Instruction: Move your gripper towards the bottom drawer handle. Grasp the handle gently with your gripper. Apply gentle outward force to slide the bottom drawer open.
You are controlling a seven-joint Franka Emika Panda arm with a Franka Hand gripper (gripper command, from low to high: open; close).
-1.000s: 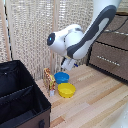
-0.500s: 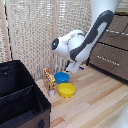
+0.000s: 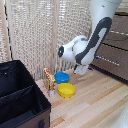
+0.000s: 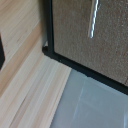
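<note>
- While the arm hangs over the wooden floor [image 3: 95, 102], nearest the exterior camera is the black fabric box [image 3: 20, 95], at 7 o'clock in the frame.
- Behind it are a yellow bowl [image 3: 66, 90] and, touching it at 11 o'clock, a blue bowl [image 3: 61, 77]. Neither belongs to the task.
- The gripper [image 3: 83, 70] is at 1 o'clock from the bowls, low and apart from the furniture. I cannot make out its fingers well enough in either view to tell how wide they stand.
- The bottom drawer [image 3: 111, 64] is at 3 o'clock from the gripper, the lowest dark brown front of the chest.
- Wrist view: a brown front, with the bottom drawer handle [image 4: 92, 19] as a thin silver bar. I judge this to be the bottom one, since floor shows just beside it.
- Handling, as a judgement: the bar is rigid, smooth metal and likely slippery. The drawer is probably fairly heavy and may stick.
- Take hold at the bar's middle, with the fingers across it, and pull straight outward to avoid racking.
- Farthest back is the pale reed screen [image 3: 35, 35].
</note>
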